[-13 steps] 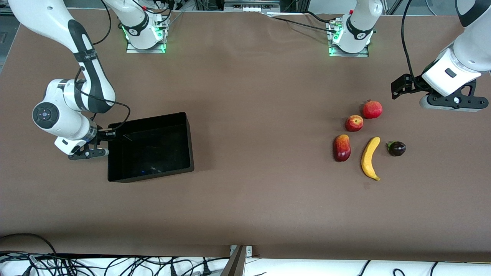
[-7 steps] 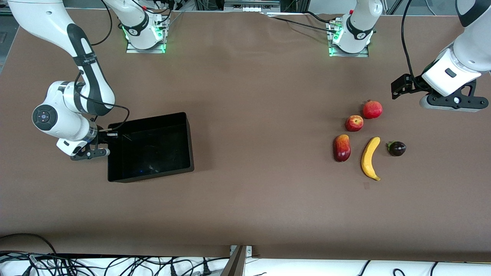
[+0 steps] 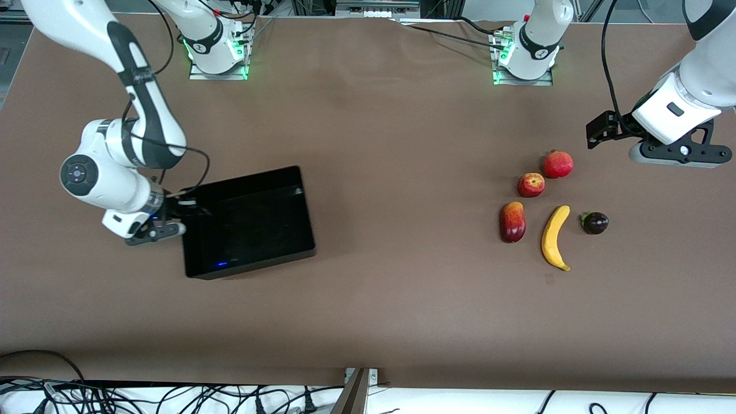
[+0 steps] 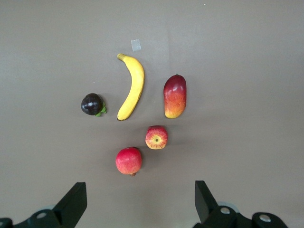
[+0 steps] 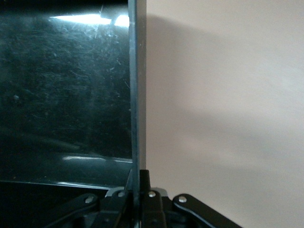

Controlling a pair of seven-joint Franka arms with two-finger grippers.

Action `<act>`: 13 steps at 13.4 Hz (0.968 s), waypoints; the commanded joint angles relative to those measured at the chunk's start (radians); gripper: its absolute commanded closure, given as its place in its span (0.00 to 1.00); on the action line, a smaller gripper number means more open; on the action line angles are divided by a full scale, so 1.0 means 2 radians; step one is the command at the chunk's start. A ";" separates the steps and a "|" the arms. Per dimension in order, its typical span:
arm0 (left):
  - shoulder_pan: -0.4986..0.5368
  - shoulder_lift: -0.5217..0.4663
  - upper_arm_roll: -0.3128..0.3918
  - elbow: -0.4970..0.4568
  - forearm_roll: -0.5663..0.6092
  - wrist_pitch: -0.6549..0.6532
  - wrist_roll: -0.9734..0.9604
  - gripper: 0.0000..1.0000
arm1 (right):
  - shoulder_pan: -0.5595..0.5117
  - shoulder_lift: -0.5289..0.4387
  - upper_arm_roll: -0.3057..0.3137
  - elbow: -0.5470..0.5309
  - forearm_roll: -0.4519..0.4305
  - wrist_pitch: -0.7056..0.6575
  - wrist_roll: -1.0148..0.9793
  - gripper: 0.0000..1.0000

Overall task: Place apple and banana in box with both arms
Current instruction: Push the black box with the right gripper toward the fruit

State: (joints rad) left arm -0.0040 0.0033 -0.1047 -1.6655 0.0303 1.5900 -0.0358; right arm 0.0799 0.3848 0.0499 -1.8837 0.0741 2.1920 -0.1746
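The black box (image 3: 250, 221) lies toward the right arm's end of the table. My right gripper (image 3: 183, 208) is shut on the box's wall at that end; in the right wrist view the thin wall (image 5: 134, 95) runs between its fingers (image 5: 145, 183). The apple (image 3: 531, 184), red with yellow patches, and the curved yellow banana (image 3: 555, 236) lie among the fruits toward the left arm's end. My left gripper (image 3: 598, 129) hangs open and empty above the table beside the fruits. The left wrist view shows the apple (image 4: 156, 137) and the banana (image 4: 133, 85) below it.
A uniformly red round fruit (image 3: 558, 164) lies beside the apple, farther from the front camera. A dark red-yellow mango (image 3: 513, 221) and a small dark purple fruit (image 3: 594, 222) flank the banana. Bare brown table (image 3: 402, 190) stretches between box and fruits.
My right gripper has dragged the box along the table toward the left arm's end, and the box has turned slightly. The left arm and the fruits have not moved.
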 commanded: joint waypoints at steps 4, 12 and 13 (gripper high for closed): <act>0.001 0.001 -0.002 0.008 -0.005 -0.008 -0.005 0.00 | 0.153 0.042 0.026 0.121 0.014 -0.051 0.260 1.00; 0.001 0.001 -0.002 0.008 -0.005 -0.008 -0.005 0.00 | 0.313 0.225 0.014 0.278 0.011 0.051 0.469 1.00; 0.001 0.001 -0.002 0.008 -0.005 -0.008 -0.005 0.00 | 0.317 0.231 0.014 0.279 0.011 0.059 0.478 1.00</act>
State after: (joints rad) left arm -0.0042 0.0033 -0.1051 -1.6655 0.0303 1.5900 -0.0358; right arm 0.6899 0.8017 0.0971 -1.4008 0.0845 2.2925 0.7411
